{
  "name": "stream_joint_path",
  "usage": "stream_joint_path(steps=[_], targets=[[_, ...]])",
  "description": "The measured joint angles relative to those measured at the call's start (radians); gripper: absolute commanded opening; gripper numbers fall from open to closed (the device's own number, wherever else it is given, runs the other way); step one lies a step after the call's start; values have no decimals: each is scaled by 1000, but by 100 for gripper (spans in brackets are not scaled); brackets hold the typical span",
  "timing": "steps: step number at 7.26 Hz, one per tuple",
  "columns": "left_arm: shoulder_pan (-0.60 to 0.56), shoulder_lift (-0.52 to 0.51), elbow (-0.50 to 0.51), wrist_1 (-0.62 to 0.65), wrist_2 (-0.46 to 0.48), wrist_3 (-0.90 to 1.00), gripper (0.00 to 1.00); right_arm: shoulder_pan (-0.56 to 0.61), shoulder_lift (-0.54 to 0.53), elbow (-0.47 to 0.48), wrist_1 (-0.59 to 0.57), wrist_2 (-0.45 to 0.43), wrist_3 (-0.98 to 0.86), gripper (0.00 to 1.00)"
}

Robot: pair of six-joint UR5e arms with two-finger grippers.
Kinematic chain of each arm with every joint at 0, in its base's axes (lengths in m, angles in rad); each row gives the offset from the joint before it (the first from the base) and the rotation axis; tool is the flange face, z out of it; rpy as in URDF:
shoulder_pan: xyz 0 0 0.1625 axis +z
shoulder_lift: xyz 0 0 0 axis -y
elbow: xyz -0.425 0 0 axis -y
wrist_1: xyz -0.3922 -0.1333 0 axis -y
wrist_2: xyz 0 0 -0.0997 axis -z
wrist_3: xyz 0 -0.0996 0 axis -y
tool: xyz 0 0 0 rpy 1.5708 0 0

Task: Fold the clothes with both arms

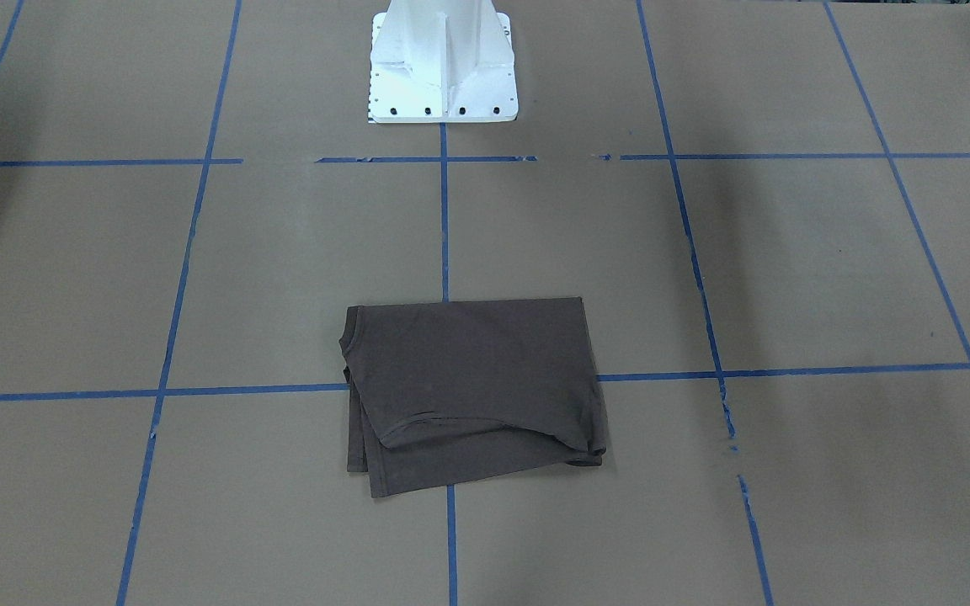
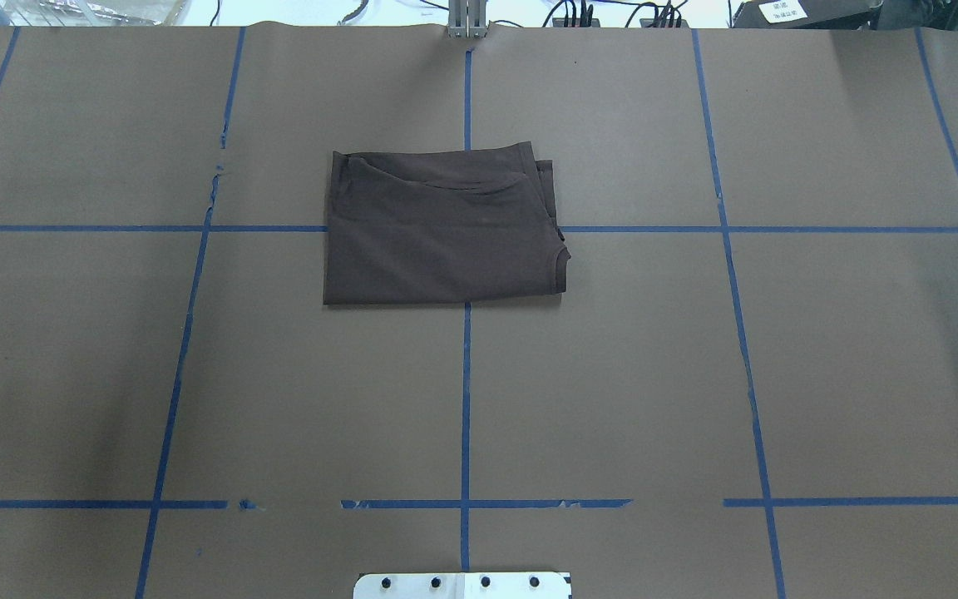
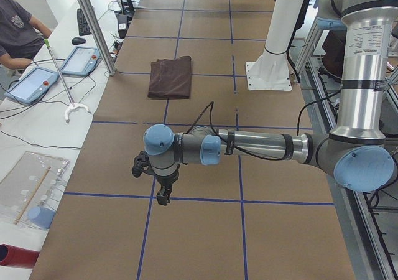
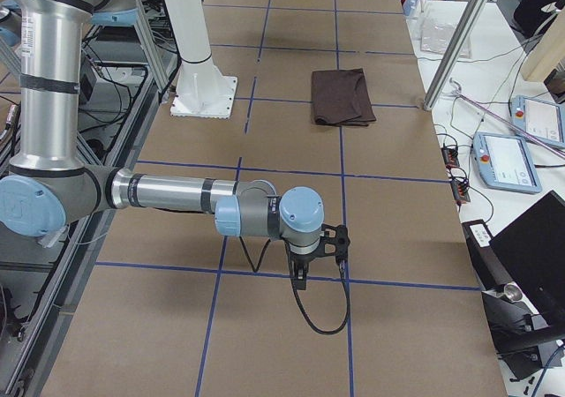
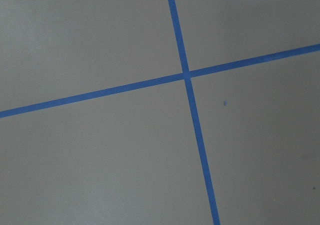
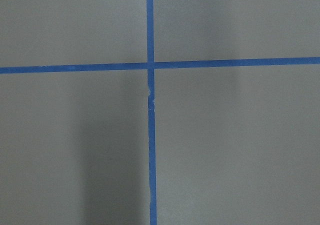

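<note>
Front-facing and overhead: T-shirt (image 1: 472,387) lies mid-table (image 1: 788,252) in a compact folded rectangle, lower layers slightly uneven, no arm near it, so folding looks done or nearly done. Left side view: left arm (image 3: 255,144) hangs over bare table well apart from the shirt; right side view: right arm (image 4: 168,192) likewise. Can't tell how far either arm's jaws are open; wrist views show only tape (image 5: 186,75).

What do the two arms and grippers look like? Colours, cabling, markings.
Both the left arm and right arm are grey-silver tubes with light blue joint caps and black bands. The left arm's upright link carries a printed label. The left gripper and right gripper are black, each trailing a black cable.
</note>
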Motion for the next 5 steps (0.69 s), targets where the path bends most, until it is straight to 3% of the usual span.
stream_joint_path(steps=[5], targets=[[0, 1, 5, 1, -10, -125, 100, 0, 0, 0, 0, 2, 0, 100]])
